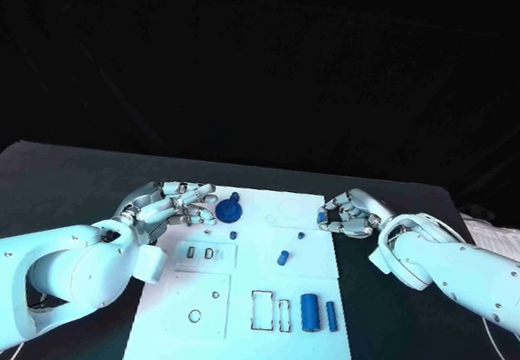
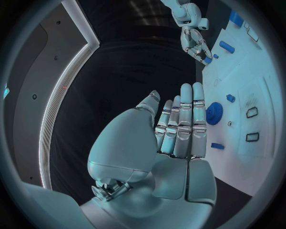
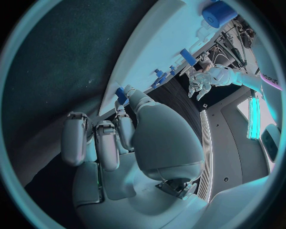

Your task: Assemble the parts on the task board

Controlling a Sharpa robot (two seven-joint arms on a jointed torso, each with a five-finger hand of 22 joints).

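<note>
The white task board [image 1: 237, 340] lies in the middle of the black table. A blue gear [image 1: 232, 205] [image 2: 214, 113] sits near the board's far left corner. My left hand [image 1: 175, 207] [image 2: 178, 129] hovers beside the gear with its fingers stretched out straight and nothing in them. My right hand [image 1: 347, 215] [image 3: 113, 138] is at the board's far right edge, fingers curled, pinching a small blue part [image 3: 121, 94] [image 2: 207, 60] at its fingertips. Two blue cylinders [image 1: 311, 312] lie near the board's right edge, and a short blue peg [image 1: 284, 257] lies mid-board.
Small blue pieces [image 1: 234, 234] [image 1: 298, 237] lie on the board's far half. Empty rectangular recesses [image 1: 270, 313] and two small slots [image 1: 199, 251] mark the board. A white crumpled thing [image 1: 503, 237] and cables lie at the table's right side.
</note>
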